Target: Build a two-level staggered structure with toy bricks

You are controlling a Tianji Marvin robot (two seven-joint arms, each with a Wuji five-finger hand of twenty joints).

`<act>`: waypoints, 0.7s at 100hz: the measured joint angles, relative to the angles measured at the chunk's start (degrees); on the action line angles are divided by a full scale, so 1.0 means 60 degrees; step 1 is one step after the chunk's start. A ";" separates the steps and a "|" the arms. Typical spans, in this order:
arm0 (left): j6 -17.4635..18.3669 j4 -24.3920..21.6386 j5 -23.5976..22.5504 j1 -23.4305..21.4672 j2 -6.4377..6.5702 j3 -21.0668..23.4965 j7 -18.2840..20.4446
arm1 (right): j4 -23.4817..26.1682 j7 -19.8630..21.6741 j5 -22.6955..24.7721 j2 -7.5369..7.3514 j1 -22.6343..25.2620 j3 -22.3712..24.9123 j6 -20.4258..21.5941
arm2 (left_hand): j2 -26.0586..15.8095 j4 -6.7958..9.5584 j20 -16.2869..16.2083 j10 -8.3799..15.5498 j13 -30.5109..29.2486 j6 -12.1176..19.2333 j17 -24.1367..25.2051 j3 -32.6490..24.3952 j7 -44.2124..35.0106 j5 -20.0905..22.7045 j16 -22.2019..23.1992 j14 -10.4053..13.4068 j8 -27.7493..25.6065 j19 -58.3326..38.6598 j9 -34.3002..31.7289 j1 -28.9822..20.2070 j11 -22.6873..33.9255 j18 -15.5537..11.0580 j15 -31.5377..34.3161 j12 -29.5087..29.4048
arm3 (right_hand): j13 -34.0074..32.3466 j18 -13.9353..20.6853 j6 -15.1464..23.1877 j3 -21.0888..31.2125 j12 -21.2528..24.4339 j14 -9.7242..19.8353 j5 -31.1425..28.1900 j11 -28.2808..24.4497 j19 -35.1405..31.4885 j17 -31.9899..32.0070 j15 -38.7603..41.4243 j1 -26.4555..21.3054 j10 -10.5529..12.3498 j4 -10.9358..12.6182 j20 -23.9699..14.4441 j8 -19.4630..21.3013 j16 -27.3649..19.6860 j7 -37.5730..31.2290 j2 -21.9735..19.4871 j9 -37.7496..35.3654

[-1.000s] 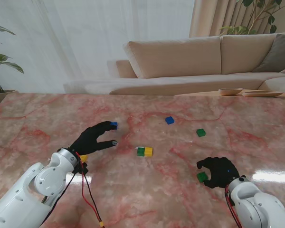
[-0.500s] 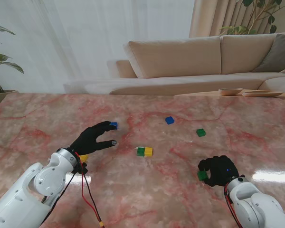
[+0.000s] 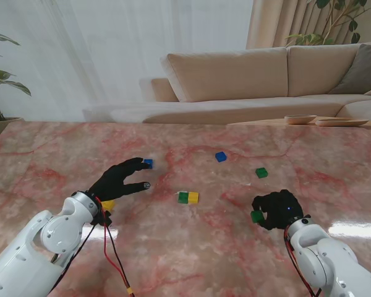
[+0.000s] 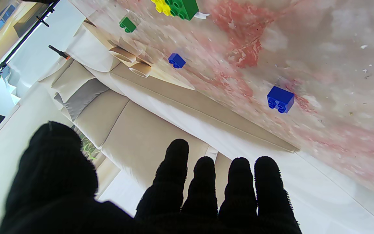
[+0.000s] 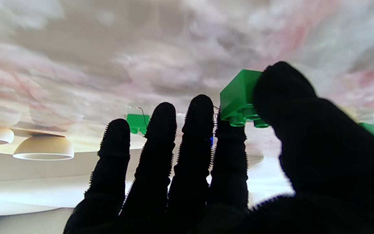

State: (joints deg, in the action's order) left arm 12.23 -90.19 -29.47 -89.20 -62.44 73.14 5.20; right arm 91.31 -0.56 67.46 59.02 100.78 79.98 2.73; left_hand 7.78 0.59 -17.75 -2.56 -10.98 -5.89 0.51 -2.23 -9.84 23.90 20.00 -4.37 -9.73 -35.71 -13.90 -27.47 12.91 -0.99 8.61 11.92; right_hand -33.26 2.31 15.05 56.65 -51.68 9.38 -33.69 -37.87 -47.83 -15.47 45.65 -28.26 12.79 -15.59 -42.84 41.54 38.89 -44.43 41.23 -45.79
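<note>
A small green plastic toy brick (image 5: 239, 97) was pinched between the thumb and index finger of the black-gloved right hand (image 3: 277, 210), studs facing the wrist camera and clear of the table; in the stand view it showed at the hand's left edge (image 3: 256, 216). Near the table's centre, a green-and-yellow pair of bricks (image 3: 188, 197) lay side by side and touching, apparently the lower level. No brick sat on top of it, so the second, staggered level remained to be built; the held brick was judged the likely first piece of that level, to be set across the joint of the pair. Spare bricks lay scattered on the pink-veined marble table (image 3: 334, 179): a blue brick (image 3: 221, 156) far of centre, a second green brick (image 3: 261, 172) to the right of it, another blue brick (image 3: 148, 163) at the fingertips of the left hand (image 3: 120, 180), and a yellow brick (image 3: 108, 205) just beside that wrist. The black-gloved left hand was empty, fingers spread apart, hovering left of the pair. A beige sofa (image 3: 247, 74) stood beyond the table.
</note>
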 measured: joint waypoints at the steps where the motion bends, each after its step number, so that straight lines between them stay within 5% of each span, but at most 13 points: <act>1: -0.0002 -0.0004 0.0000 0.0000 0.0001 0.0001 0.0001 | 0.0008 0.0001 0.0000 -0.0001 -0.0032 -0.0037 -0.0042 | 0.0000 0.0000 0.0001 -0.0001 0.0000 0.0000 0.0000 0.0000 0.0000 0.0000 0.0000 0.0000 0.0000 0.0000 0.0000 0.0000 0.0000 0.0000 0.0000 0.0000 | -0.0001 -0.0002 0.0000 0.0000 0.0000 0.0000 0.0000 0.0000 -0.0007 -0.0002 0.0000 0.0000 -0.0001 0.0000 0.0000 0.0000 0.0001 0.0000 0.0000 0.0000; 45: -0.0290 -0.0227 0.0116 -0.0012 0.0051 -0.0053 0.0329 | -0.0378 -0.0322 -0.0235 0.0011 -0.1715 -0.2335 -0.1933 | 0.0000 0.0000 0.0029 -0.0001 0.0000 -0.0007 0.0000 0.0000 0.0000 0.0000 0.0000 0.0000 0.0000 0.0003 0.0000 -0.0001 0.0000 0.0000 0.0000 0.0000 | -0.0008 -0.0114 -0.0080 0.0004 -0.0110 -0.0003 -0.0005 0.0007 -0.0359 -0.0080 0.0130 0.0001 -0.0130 0.0000 -0.0116 -0.0013 0.0116 0.0000 -0.0011 -0.0093; 70: -0.0486 -0.0396 0.0121 0.0004 0.0083 -0.0167 0.0462 | -0.1156 -0.0306 -0.1065 0.0139 -0.3029 -0.3866 -0.2691 | 0.0000 0.0000 0.0035 -0.0001 0.0001 -0.0016 0.0000 0.0000 0.0000 0.0000 0.0000 0.0000 0.0000 0.0007 0.0000 -0.0002 0.0000 0.0000 0.0000 0.0000 | -0.0002 -0.0134 -0.0272 0.0004 -0.0111 -0.0011 -0.0005 0.0007 -0.0369 0.0022 0.0139 0.0000 -0.0208 0.0000 -0.0118 -0.0013 0.0123 0.0000 -0.0111 -0.0055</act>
State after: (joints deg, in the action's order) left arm 9.32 -92.56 -28.75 -89.18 -61.94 72.14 7.97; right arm 84.38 -2.39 61.07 59.86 82.60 56.78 -13.41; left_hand 7.78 0.59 -17.54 -2.56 -10.98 -5.98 0.51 -2.23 -9.84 23.90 20.00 -4.37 -9.73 -35.66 -13.90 -27.48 12.91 -0.99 8.61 11.92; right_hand -33.27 1.51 13.41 56.67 -52.34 9.31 -33.72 -37.83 -50.04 -15.34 46.48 -28.26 11.54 -15.59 -43.54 41.46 39.63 -44.43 40.57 -46.11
